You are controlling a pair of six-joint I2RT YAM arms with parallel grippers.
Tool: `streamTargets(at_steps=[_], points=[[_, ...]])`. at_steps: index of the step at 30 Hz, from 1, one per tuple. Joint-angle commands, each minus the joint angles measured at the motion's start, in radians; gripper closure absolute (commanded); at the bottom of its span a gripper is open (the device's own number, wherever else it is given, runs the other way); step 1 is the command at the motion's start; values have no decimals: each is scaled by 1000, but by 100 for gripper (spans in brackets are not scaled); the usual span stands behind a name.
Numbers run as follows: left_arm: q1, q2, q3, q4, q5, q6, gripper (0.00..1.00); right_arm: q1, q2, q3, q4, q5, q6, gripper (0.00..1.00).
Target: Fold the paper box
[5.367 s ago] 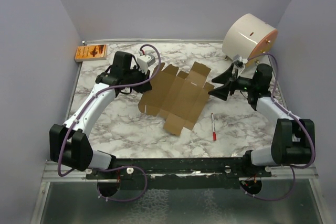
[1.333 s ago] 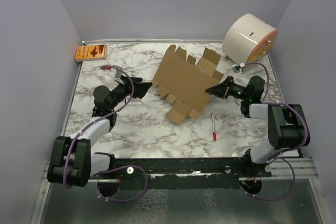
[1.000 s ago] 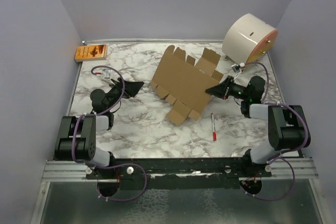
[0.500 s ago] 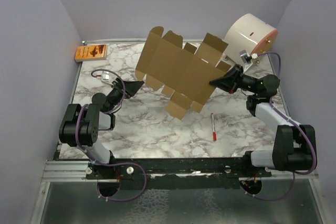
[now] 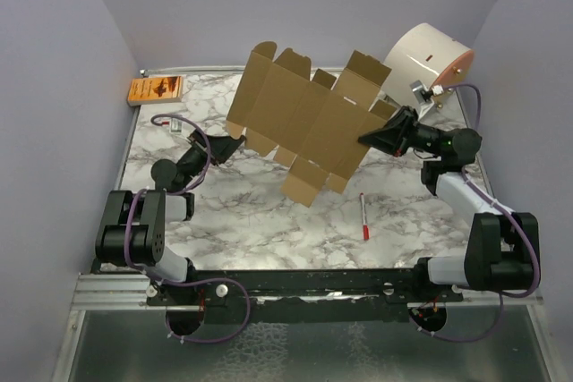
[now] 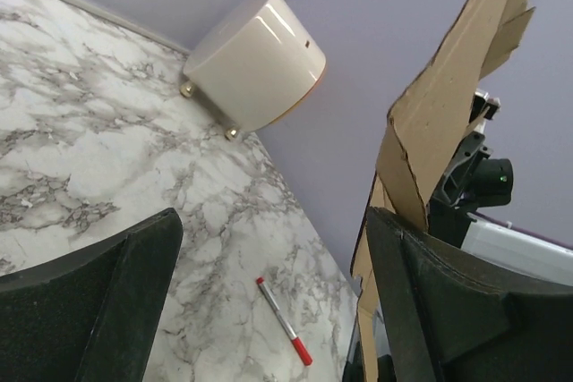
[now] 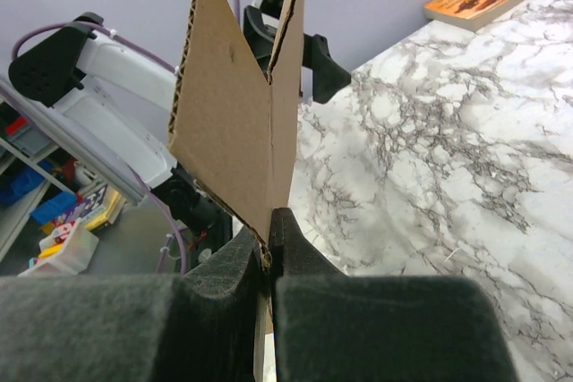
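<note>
Left gripper point(image 5: 231, 143) sits high over the marble table point(image 5: 242, 212), jaws spread wide with nothing in them. The paper box point(image 5: 309, 123), an unfolded flat sheet, hangs tilted in the air just above and right of it, with the right gripper point(image 5: 365, 139) pinched tight on its right edge

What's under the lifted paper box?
Marble table, seen from the left wrist, with a pen nearby. From above, the paper box, pinched by the right end effector, covers it.
</note>
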Motion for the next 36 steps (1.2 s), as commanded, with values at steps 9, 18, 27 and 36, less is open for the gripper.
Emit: streamTargets(at_steps=[9, 18, 27, 36], points=[[17, -35, 0, 255, 103, -52, 17, -32, -8, 66, 42, -14, 45, 99], [28, -45, 72, 255, 116, -58, 12, -32, -14, 59, 74, -35, 78, 99], [29, -27, 184, 254, 167, -98, 11, -30, -17, 46, 116, -53, 115, 99], [8, 16, 227, 255, 175, -110, 14, -26, -17, 43, 127, -51, 138, 99]])
